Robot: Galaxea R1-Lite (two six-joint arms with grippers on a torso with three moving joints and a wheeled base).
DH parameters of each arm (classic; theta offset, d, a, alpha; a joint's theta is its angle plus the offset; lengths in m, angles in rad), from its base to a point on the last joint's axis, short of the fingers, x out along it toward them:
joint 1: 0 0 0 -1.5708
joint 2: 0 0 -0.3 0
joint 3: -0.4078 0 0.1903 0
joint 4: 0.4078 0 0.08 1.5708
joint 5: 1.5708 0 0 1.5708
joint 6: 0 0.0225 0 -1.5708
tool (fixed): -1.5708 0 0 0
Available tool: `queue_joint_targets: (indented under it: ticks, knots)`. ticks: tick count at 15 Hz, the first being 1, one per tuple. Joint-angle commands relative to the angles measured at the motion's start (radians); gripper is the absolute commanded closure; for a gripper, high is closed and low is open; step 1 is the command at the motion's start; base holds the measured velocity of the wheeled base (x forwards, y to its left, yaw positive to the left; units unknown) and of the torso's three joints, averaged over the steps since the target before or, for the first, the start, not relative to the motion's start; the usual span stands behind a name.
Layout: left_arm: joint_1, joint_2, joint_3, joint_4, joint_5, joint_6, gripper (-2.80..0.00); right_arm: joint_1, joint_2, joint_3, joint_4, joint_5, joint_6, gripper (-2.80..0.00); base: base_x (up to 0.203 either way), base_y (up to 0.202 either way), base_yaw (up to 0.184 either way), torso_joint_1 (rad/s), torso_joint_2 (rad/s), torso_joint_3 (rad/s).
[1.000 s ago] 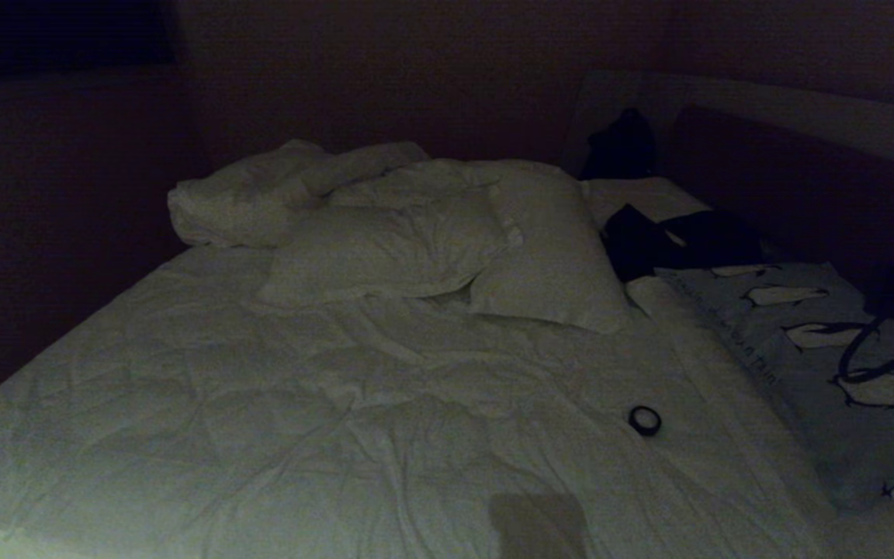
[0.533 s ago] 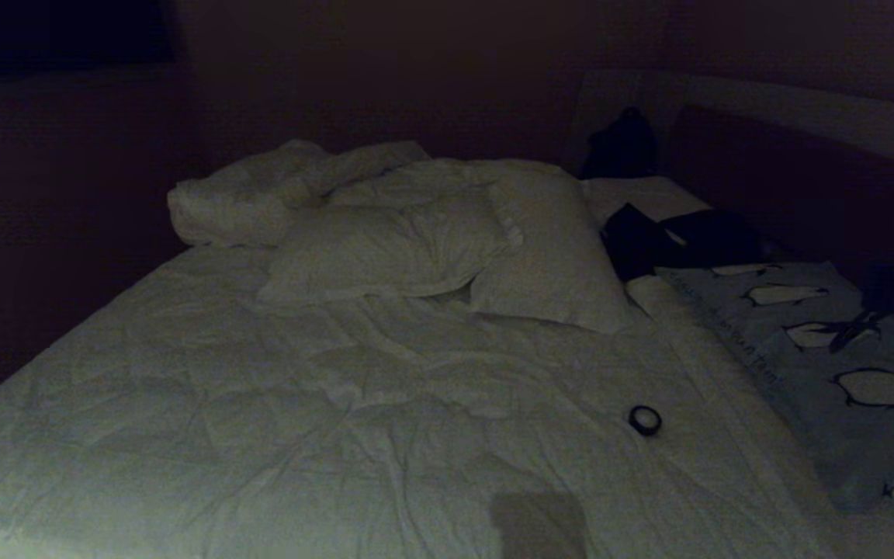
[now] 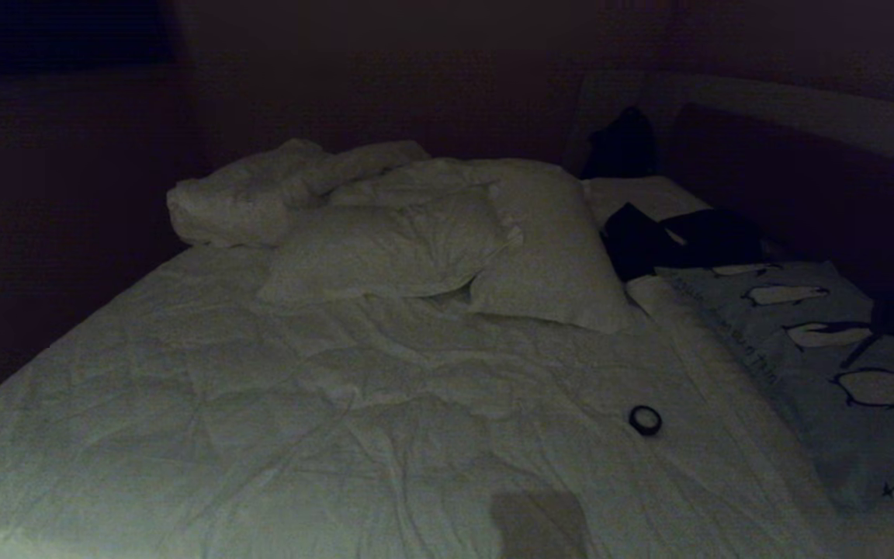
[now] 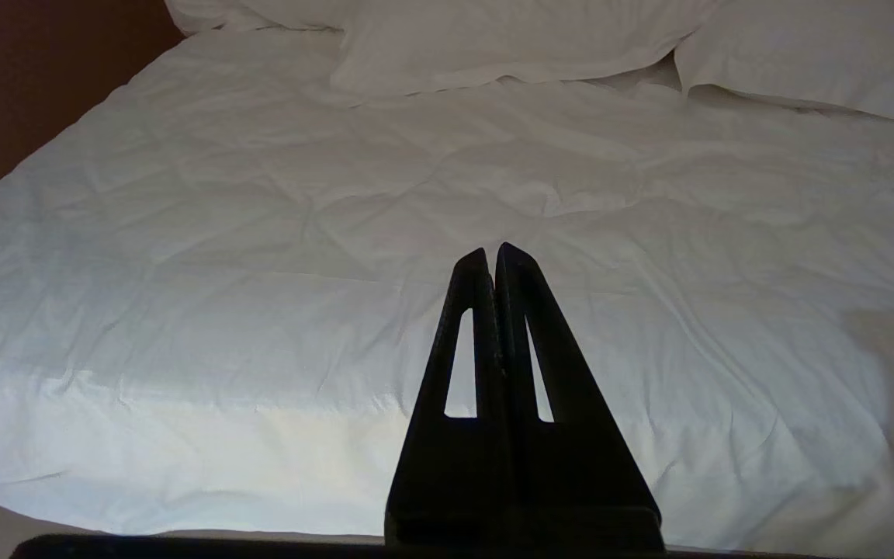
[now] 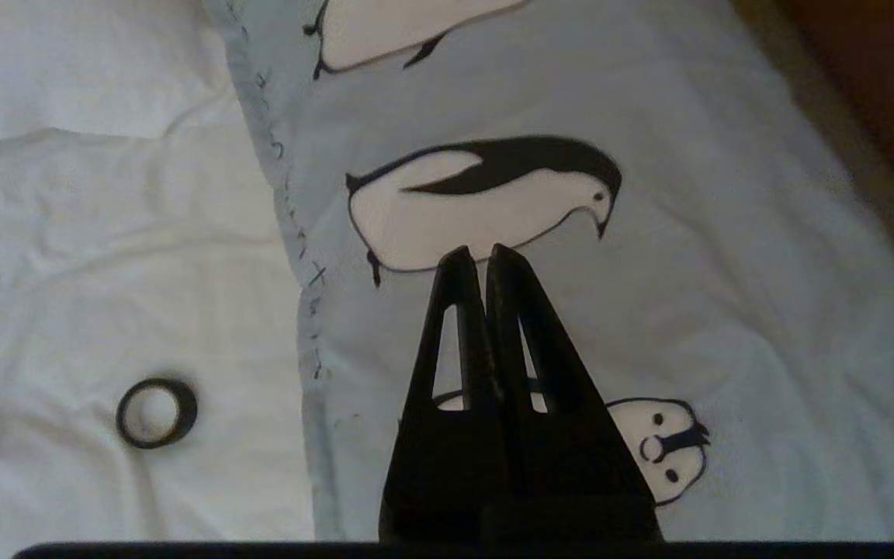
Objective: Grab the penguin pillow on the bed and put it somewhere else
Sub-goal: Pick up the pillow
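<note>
The penguin pillow (image 3: 819, 373) lies flat along the right side of the bed (image 3: 338, 404), light blue-grey with black-and-white penguins and a line of dark script on its inner edge. My right gripper (image 3: 849, 359) reaches in from the right edge and hovers over the pillow. In the right wrist view this gripper (image 5: 478, 252) is shut on nothing, with its tips above a penguin on the pillow (image 5: 672, 295). My left gripper (image 4: 491, 250) is also shut and empty, held over the white bedding (image 4: 222, 272) near the bed's foot. It is outside the head view.
A black tape ring (image 3: 645, 420) (image 5: 156, 413) lies on the bedding just left of the pillow. Two white pillows (image 3: 385, 248) (image 3: 552, 256) and a rumpled duvet (image 3: 261, 194) fill the far end. Dark clothes (image 3: 680, 237) lie by the dark headboard (image 3: 796, 186).
My right arm has shifted along the right edge above the penguin pillow, and its dark cable loop has dropped out of the head view. The pillow and the tape ring lie where they were.
</note>
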Motion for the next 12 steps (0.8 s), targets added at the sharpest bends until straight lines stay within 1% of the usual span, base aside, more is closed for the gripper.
queue_joint_targets:
  ticks: [1,5,8,12]
  knots:
    - [0.0,0.0,0.002,-0.001,0.001,0.0,0.0,-0.015,0.009,-0.003,-0.002,0.032,-0.002,-2.8,0.0,0.0,0.0,0.0,0.0,0.0]
    - [0.0,0.0,0.002,-0.001,0.001,0.0,0.0,-0.06,0.016,-0.011,0.0,0.034,-0.012,-2.8,0.0,0.0,0.0,0.0,0.0,0.0]
    - [0.0,0.0,0.002,0.001,0.001,0.0,0.0,-0.099,0.053,-0.013,-0.004,0.034,-0.066,-2.8,0.0,0.0,0.0,0.0,0.0,0.0]
    - [0.0,0.0,0.002,-0.001,0.001,0.0,0.0,-0.137,0.099,-0.025,-0.025,0.056,-0.074,-2.8,0.0,0.0,0.0,0.0,0.0,0.0]
